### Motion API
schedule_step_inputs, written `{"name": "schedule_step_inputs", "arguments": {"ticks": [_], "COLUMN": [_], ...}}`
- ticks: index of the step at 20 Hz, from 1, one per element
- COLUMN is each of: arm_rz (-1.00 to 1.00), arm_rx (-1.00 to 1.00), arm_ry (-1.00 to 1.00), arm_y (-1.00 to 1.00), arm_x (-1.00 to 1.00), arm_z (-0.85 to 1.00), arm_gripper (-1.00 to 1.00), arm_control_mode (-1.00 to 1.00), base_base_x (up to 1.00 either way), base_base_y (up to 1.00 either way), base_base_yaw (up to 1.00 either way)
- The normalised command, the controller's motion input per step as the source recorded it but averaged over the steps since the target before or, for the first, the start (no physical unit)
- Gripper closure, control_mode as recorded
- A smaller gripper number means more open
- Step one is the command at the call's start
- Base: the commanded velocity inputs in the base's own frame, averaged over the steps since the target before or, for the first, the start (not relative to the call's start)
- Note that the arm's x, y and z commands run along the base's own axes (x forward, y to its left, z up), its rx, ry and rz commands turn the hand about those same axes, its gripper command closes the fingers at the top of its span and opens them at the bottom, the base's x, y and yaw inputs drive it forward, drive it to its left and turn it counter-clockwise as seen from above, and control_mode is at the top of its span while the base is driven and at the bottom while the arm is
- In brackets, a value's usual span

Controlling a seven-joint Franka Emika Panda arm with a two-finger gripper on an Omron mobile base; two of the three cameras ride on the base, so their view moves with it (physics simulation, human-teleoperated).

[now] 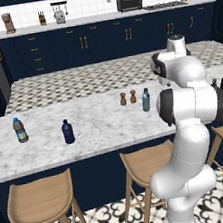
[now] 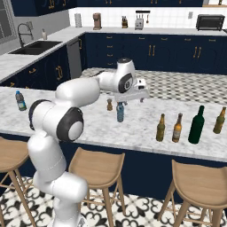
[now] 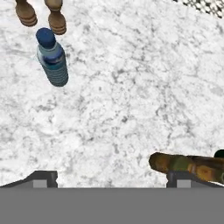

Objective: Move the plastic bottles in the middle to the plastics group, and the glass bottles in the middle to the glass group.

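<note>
Gripper (image 2: 120, 103) is hovering wide open and empty off to the side of the pale bottle (image 3: 52, 59), so next it likely needs moving over and lowering around that bottle to grasp.

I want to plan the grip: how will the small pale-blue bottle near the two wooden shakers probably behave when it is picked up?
The pale-blue bottle looks like thin translucent plastic, so it is probably light and may flex under a squeeze. It stands upright, slim and narrow-based, so a sideways nudge could tip it. The shakers stand close beside it, so they might be bumped.
</note>
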Motion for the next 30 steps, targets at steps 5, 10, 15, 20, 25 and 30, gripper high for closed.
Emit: {"name": "schedule_step_inputs", "arguments": {"ticks": [5, 10, 15, 20, 25, 30], "arm_rz": [0.01, 0.01, -0.01, -0.02, -0.01, 0.0], "arm_rx": [0.0, 0.14, 0.18, 0.06, 0.0, 0.0], "arm_ry": [0.05, 0.02, 0.02, 0.01, 0.08, 0.11], "arm_y": [0.8, 0.32, 0.11, 0.03, 0.12, 0.1], "arm_x": [0.41, 0.47, 0.41, 0.29, 0.27, 0.36], "arm_z": [-0.08, -0.02, -0.09, -0.2, -0.32, -0.36], "arm_gripper": [-1.0, -1.0, -1.0, -1.0, -1.0, -1.0], "arm_control_mode": [-1.0, -1.0, -1.0, -1.0, -1.0, -1.0], "base_base_x": [0.0, 0.0, 0.0, 0.0, 0.0, 0.0], "base_base_y": [0.0, 0.0, 0.0, 0.0, 0.0, 0.0], "base_base_yaw": [0.0, 0.0, 0.0, 0.0, 0.0, 0.0]}}
